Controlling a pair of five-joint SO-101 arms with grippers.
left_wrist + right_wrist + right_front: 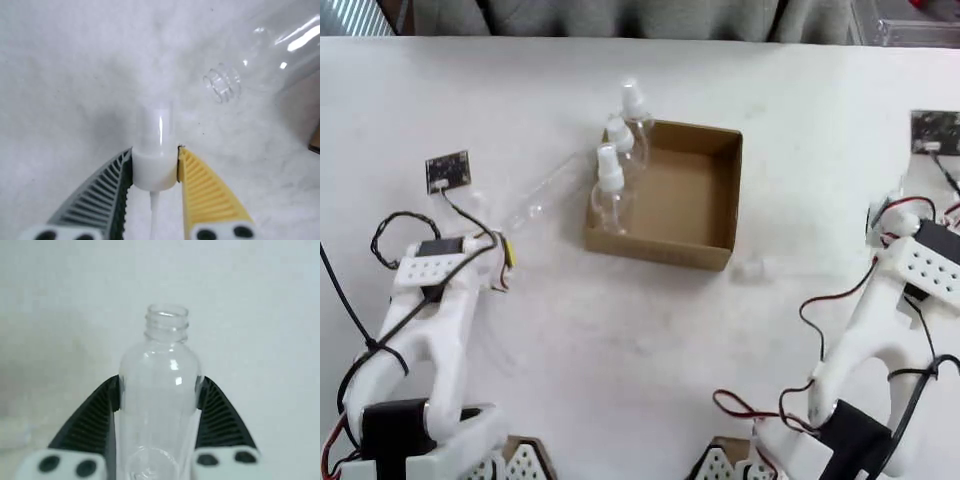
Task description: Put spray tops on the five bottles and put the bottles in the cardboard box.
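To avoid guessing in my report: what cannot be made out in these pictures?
High view: a pale thing beside the cardboard box, too faint to name.
Left wrist view: the tube end of the spray top, cut off by the picture edge.
Right wrist view: the base of the bottle, cut off by the picture edge.

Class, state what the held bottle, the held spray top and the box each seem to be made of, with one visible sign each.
The bottle: probably clear glossy plastic; the table shows through, with bright glints. The spray top: likely opaque white plastic, smooth, faint sheen. The box: matte brown cardboard by its look, thin flat walls.
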